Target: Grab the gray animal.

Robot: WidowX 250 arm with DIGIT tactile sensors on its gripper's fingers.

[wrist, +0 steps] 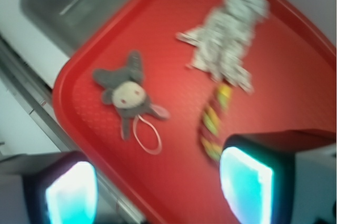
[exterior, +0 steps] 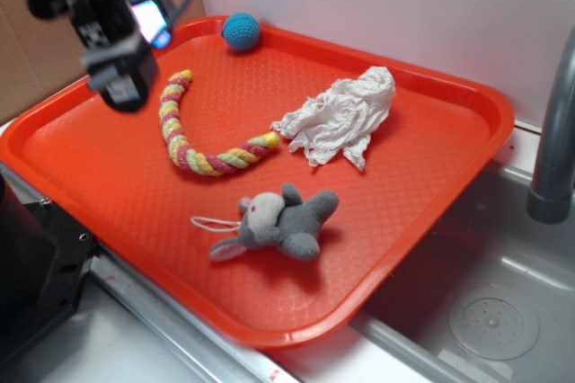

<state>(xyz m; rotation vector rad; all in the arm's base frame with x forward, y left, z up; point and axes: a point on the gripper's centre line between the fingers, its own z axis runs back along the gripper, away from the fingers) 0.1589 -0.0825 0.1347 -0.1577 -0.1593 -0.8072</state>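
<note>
A shallow orange-red plastic tray (exterior: 431,221) with a textured floor is set over a grey metal sink (exterior: 503,311). The small gray plush toy animal (exterior: 280,221) is located on the tray floor near the front rim, lying on its side with its pale face turned upward. A thin white string loop (exterior: 214,223) is extended from its head across the tray floor. In the wrist view the gray animal (wrist: 126,91) is seen well ahead of the fingers, with clear tray surface between them.

The black gripper (exterior: 121,86) is held above the rear left part of the tray, well apart from the gray animal. Its two fingers (wrist: 247,179) are shown widely separated in the wrist view, with nothing between them.

A braided rope of pink, yellow and green strands (exterior: 193,136) is laid in a curve near the tray centre. A crumpled white cloth (exterior: 346,118) is positioned just beside the rope's right end. A small teal crocheted ball (exterior: 241,31) rests against the rear rim. A grey faucet pipe (exterior: 555,140) stands at the right edge.
</note>
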